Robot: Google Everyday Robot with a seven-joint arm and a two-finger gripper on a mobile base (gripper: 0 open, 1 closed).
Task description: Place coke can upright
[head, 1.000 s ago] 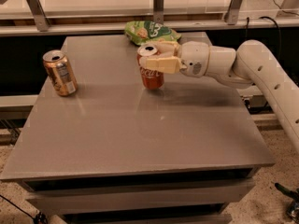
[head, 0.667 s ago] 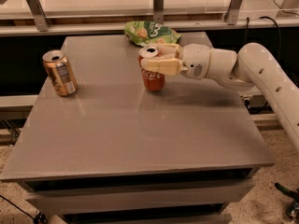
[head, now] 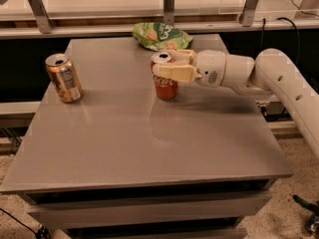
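The coke can [head: 165,86] is red with white script and a silver top. It stands upright on the grey table [head: 144,133], right of centre toward the back. My gripper [head: 169,66] reaches in from the right. Its cream fingers [head: 174,73] are open around the can's upper part, one in front and one behind. The can's base appears to rest on the table.
A gold-bronze can [head: 63,77] with a white label stands upright at the table's left. A green chip bag [head: 160,35] lies at the back edge, just behind the coke can. My white arm [head: 279,83] spans the table's right side.
The coke can and my gripper have held almost the same place; the can stays upright between the fingers.
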